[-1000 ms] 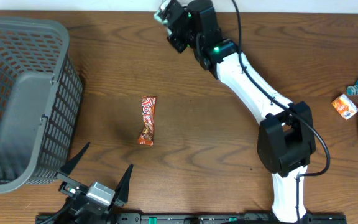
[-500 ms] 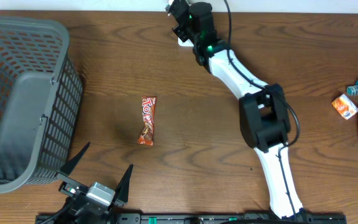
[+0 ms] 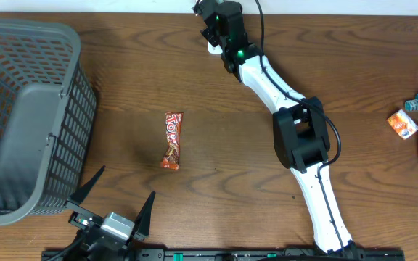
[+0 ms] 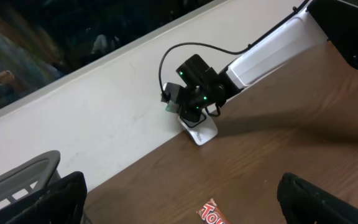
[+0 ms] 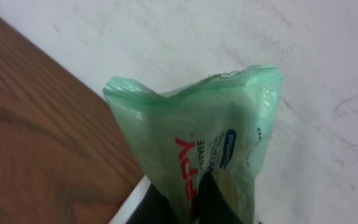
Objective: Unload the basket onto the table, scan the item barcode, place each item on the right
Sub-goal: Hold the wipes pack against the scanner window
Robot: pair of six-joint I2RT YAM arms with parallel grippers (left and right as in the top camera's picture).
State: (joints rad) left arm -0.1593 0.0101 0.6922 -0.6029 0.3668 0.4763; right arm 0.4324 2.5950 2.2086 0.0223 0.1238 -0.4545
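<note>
Right hand (image 3: 206, 14) clamped on green packet (image 5: 210, 137), long axis running out from the fingers. It hangs at the far table edge, just above white stand (image 4: 201, 132), which we judge to be the scanner. Left hand (image 3: 112, 200) spread wide, well apart.

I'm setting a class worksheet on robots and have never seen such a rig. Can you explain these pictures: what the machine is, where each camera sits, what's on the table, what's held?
These are two robot arms at a wooden table, each ending in a two-finger gripper. The wide picture looks straight down from above; the other two come from cameras on the wrists. On the table lie a grey basket, a red candy bar, a small white stand at the far edge, and a few packets on the right. The right gripper, stretched toward that stand, is shut on a green packet, seen close in its wrist view. The left gripper is open, holding nothing.
</note>
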